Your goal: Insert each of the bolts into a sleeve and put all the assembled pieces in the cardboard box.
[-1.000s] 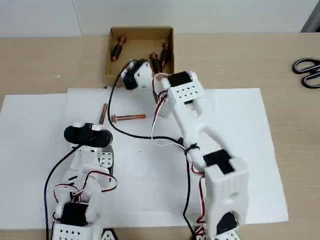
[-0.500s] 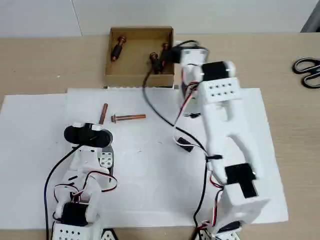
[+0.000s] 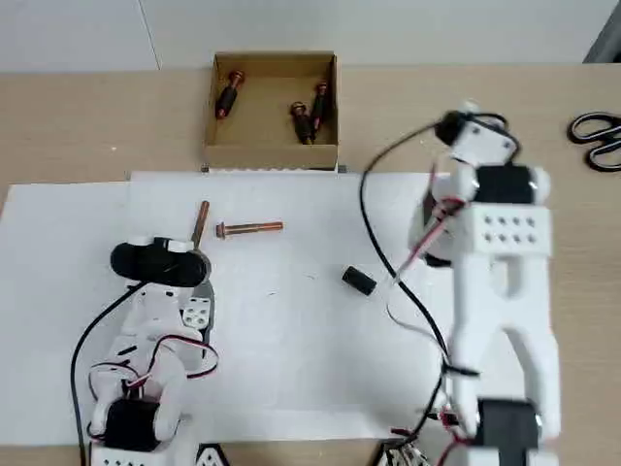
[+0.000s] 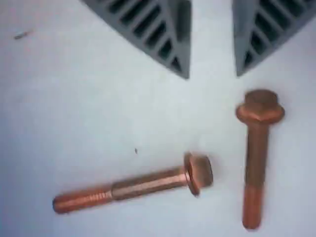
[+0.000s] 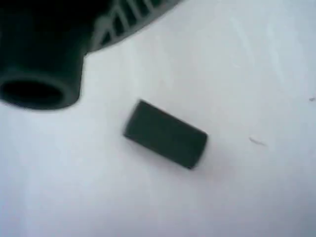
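The cardboard box (image 3: 218,146) at the back holds three bolts fitted with sleeves. Two bare copper bolts lie on the white paper, one (image 3: 201,221) pointing away and one (image 3: 249,228) crosswise. My left gripper (image 4: 210,52) hangs open just short of both bolts (image 4: 133,185) (image 4: 256,153), touching neither. The left arm (image 3: 155,264) is at the front left. A black sleeve (image 3: 358,281) (image 5: 165,133) lies on its side mid-paper. My right arm (image 3: 495,233) stands to its right. A second black sleeve (image 5: 42,74) shows its bore close by my right gripper (image 5: 98,29).
Scissors (image 3: 597,136) lie at the table's right edge. The white paper (image 3: 291,369) covers the middle of the wooden table. A black cable (image 3: 374,223) loops from the right arm over the paper, close to the sleeve.
The right arm has swung away from the box towards the right side, uncovering the lying sleeve. The left arm has shifted slightly to the left.
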You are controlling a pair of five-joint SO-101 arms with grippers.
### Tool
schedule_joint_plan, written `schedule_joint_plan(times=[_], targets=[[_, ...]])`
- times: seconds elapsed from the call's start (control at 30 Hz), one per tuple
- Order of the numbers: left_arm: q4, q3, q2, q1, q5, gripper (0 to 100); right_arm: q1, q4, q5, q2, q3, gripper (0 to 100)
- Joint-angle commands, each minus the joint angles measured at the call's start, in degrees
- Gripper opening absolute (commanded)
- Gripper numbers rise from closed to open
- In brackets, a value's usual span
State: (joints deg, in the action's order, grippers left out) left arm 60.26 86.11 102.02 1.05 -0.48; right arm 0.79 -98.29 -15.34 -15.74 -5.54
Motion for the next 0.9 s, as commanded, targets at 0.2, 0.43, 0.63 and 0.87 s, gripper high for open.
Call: schedule_joint_plan(times=[0.2, 0.43, 0.63, 0.87], targets=[[0.6, -22.1, -26.1, -0.4, -0.8, 7, -8.8, -0.4, -0.6, -18.4, -16.7, 0.5], [3.8, -42.4, -50.9, -0.4, -0.8, 7, -15.3, -0.4, 0.2, -24.2, -22.3, 0.5], [8.2, -56.3, -68.0, -0.4, -0.8, 7, -19.5, 0.4, 1.8, -27.5, -23.8, 0.5], [14.2, -71.3, -86.5, -0.1, -2.1, 7, -22.6, 0.4, 1.8, -28.8, -23.9, 0.5]])
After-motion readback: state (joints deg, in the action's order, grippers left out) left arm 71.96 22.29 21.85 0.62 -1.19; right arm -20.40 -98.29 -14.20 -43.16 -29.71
